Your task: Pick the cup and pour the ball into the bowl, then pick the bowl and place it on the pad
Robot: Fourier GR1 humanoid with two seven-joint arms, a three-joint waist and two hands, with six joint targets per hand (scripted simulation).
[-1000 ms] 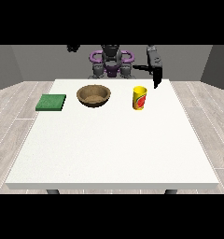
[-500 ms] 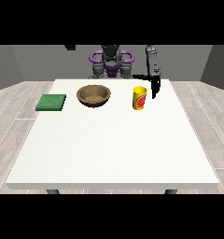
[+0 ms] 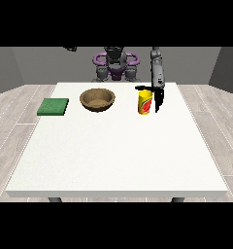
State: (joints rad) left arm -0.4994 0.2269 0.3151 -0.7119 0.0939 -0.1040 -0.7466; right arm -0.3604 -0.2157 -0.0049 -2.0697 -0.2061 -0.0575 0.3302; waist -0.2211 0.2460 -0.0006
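Observation:
A yellow cup with a red mark stands upright on the white table, right of centre at the back. The ball inside it is hidden. A brown bowl sits to the cup's left. A green pad lies flat near the table's left edge. The hand at the view's right hangs fingers-down just right of the cup, its fingers straight and its thumb reaching behind the cup's rim. The hand at the view's left is raised high at the top of the view, far from everything.
The robot's torso stands behind the table's far edge. A grey forearm comes down to the cup's side. The table's front half carries nothing.
The hand at the view's right has swung down and inward, from beyond the far right of the cup to right beside it. Cup, bowl and pad have not moved.

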